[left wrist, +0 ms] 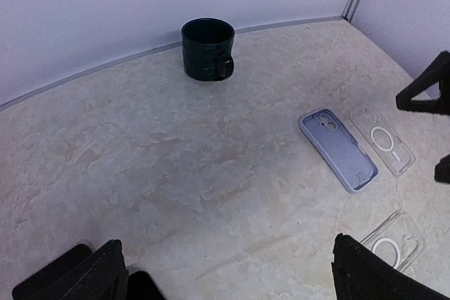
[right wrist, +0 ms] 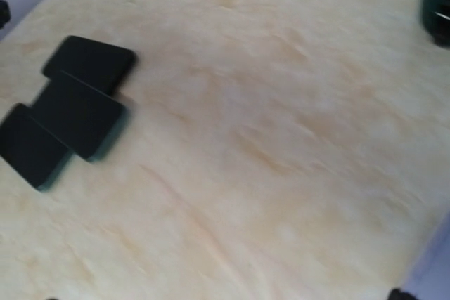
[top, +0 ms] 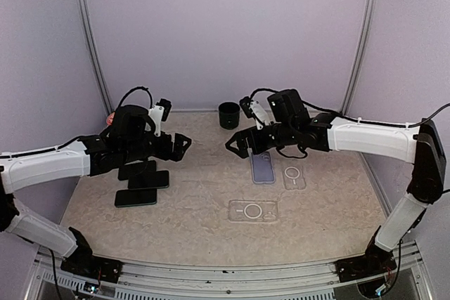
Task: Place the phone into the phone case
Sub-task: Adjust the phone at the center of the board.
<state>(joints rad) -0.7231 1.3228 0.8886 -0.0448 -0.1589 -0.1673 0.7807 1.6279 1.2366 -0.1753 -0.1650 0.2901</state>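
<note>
Left wrist: 2 clear cases [left wrist: 383,147] [left wrist: 394,240] bear ring marks.

Beige marble-look tabletop [top: 197,173] looks smooth and matt, the clear plastic phone case [top: 253,211] glossy, the black flat phone [top: 136,197] shiny-faced.

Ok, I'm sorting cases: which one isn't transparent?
The lavender case; the back clear case beside it and the front clear case are see-through.
</note>
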